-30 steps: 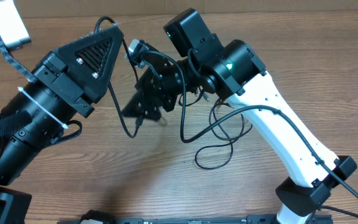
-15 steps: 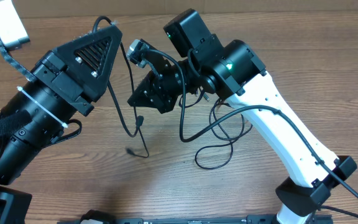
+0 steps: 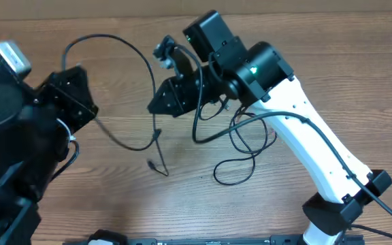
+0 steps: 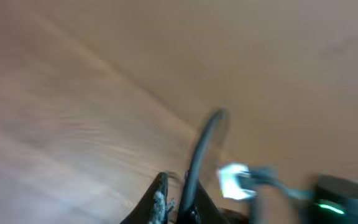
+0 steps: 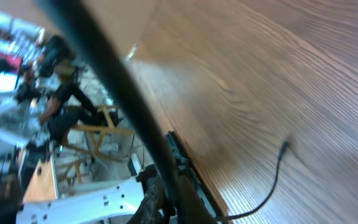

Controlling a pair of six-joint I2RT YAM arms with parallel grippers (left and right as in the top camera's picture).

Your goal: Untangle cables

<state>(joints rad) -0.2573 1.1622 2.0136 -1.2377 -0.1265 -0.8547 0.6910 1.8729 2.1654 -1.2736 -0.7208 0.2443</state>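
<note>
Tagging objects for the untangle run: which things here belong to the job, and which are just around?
Job:
- strung cable, gripped by both the left gripper and the right gripper
- loose cable loops beside the right arm

Not job:
- right arm's own thick wire
- wooden table

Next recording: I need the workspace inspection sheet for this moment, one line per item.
Surface: wooden table, bare grain.
Job's things: thin black cables; one arcs between the arms, plug end below it; loose loops beside the white right arm.
Clutter: nothing seen.
Grippers: left gripper shut on a black cord; right gripper shut on a black cord.
Cables: thicker arm wire runs along the right arm.
Surroundings: blurred chairs beyond the table edge.
</note>
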